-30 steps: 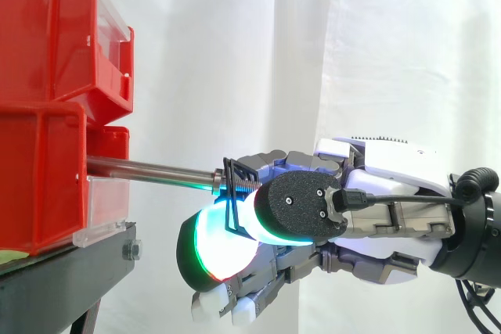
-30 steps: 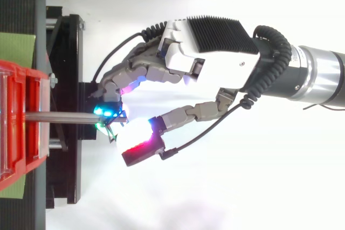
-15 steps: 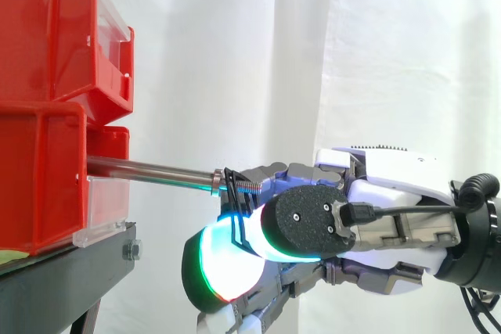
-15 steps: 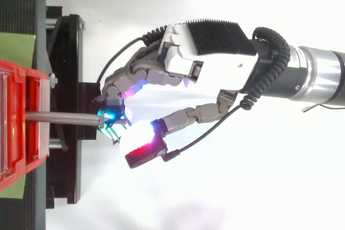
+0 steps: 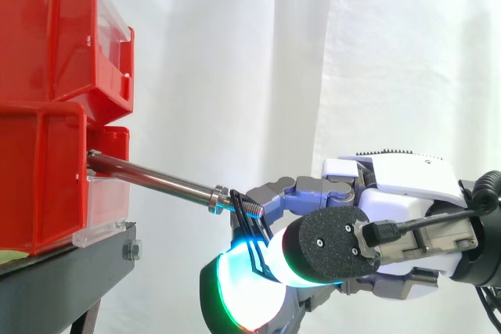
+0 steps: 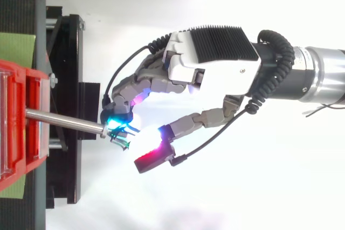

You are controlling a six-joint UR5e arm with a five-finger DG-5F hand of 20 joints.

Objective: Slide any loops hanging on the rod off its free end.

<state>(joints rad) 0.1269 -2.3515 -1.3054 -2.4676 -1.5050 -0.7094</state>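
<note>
Loop (image 5: 249, 234) at rod (image 5: 149, 180) tip, within robot hand (image 5: 395, 189) pinch

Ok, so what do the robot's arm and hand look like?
The hand has a white shell with a black ribbed plate on its back and grey jointed fingers. Its fingertips are thick pads glowing white, green, cyan and red. The arm is silver and black.
</note>
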